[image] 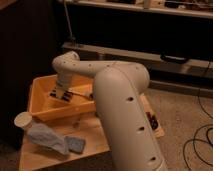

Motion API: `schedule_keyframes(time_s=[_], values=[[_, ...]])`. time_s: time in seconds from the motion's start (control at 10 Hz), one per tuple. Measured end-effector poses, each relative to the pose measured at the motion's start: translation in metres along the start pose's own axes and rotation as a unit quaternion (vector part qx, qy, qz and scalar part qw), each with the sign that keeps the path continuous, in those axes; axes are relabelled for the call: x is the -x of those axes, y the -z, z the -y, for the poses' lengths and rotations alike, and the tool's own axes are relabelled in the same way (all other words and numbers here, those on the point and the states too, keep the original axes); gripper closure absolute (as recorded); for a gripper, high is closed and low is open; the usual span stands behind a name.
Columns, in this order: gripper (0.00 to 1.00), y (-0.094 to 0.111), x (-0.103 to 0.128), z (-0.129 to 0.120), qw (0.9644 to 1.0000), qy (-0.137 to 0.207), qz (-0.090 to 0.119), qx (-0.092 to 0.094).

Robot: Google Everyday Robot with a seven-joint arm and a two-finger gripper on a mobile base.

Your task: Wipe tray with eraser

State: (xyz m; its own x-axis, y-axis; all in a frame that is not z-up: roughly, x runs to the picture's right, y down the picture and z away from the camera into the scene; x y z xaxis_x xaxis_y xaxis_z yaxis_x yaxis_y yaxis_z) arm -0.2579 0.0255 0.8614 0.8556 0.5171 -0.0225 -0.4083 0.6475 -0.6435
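Observation:
The orange-yellow tray (44,111) sits on the left part of a low wooden table (95,145). My white arm reaches from the lower right over the table and bends down into the tray. My gripper (60,93) is inside the tray, well above its flat bottom near the middle-left. The dark bands at the gripper's tip are its own fingers; I cannot tell whether it holds the eraser.
A white cup (23,120) stands at the tray's front left corner. A blue-grey cloth (47,139) and a small blue-grey pad (76,144) lie on the table in front of the tray. A small dark object (152,119) lies at the right edge. Dark shelving (150,55) stands behind.

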Motion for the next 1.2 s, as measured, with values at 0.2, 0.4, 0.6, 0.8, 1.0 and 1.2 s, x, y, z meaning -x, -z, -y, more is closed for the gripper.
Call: schedule_keyframes(time_s=[0.2, 0.4, 0.6, 0.8, 1.0, 1.2], values=[[1.00, -0.008, -0.017, -0.009, 0.9999, -0.001, -0.011, -0.002], [1.00, -0.012, -0.033, 0.002, 0.9996, -0.011, -0.022, -0.010], [1.00, -0.013, -0.050, 0.031, 0.9990, -0.025, -0.033, -0.019], [1.00, -0.010, -0.066, 0.066, 0.9969, -0.052, -0.046, -0.036], [1.00, -0.002, -0.067, 0.098, 0.9948, -0.074, -0.048, -0.051], [1.00, 0.008, -0.052, 0.116, 0.9941, -0.085, -0.038, -0.056]])
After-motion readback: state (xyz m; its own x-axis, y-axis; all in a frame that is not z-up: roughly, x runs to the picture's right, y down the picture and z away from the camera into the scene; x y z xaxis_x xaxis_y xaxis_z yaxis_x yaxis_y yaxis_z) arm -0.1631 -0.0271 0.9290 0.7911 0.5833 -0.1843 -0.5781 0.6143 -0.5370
